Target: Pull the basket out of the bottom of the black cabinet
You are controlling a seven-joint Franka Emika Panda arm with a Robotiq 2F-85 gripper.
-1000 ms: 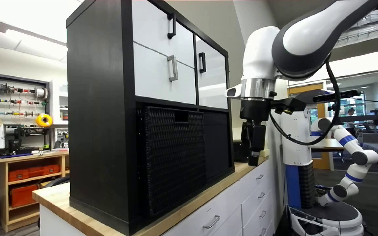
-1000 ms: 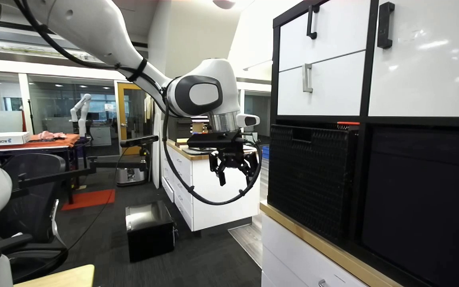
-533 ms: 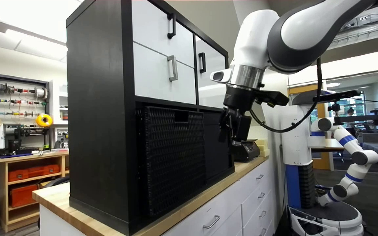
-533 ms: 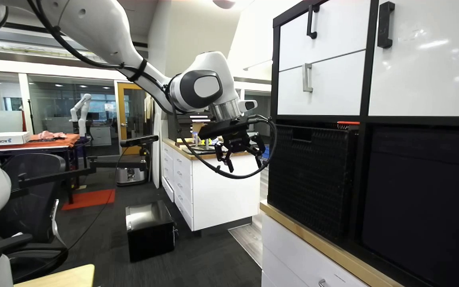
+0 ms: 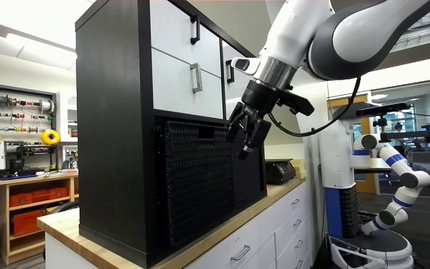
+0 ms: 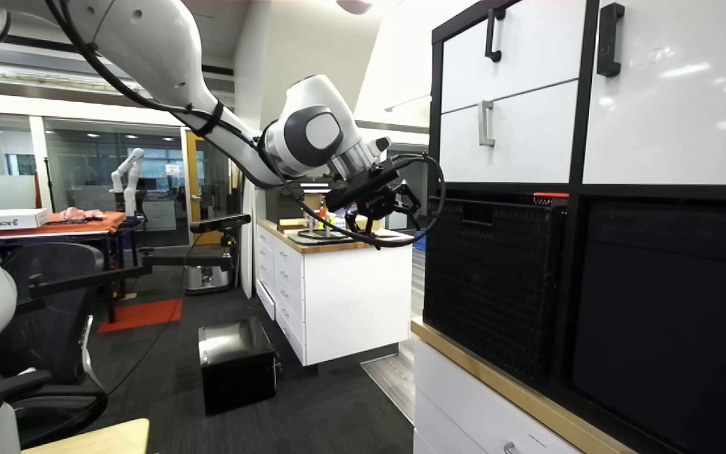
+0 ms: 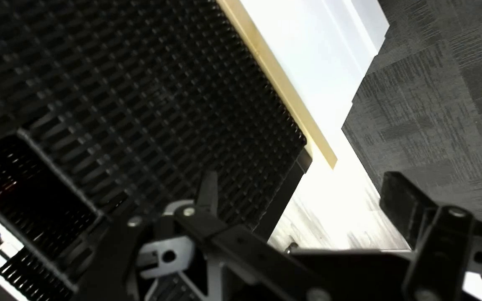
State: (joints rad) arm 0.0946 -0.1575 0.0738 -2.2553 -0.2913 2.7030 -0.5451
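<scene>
The basket is black woven mesh and sits in a lower compartment of the black cabinet. It also shows in an exterior view and fills much of the wrist view. Its slot handle is near the top edge; in the wrist view the slot is at lower left. My gripper is tilted toward the cabinet, in front of the basket and apart from it. The gripper is open, with nothing between its fingers in the wrist view.
White drawer fronts with handles are above the basket. A dark compartment is beside it. The cabinet stands on a wooden top over white drawers. A black device stands past the cabinet. A cable loop hangs by the gripper.
My gripper has moved up and toward the basket. It has turned from pointing down to tilting toward the cabinet. It stays open. The basket and cabinet have not moved.
</scene>
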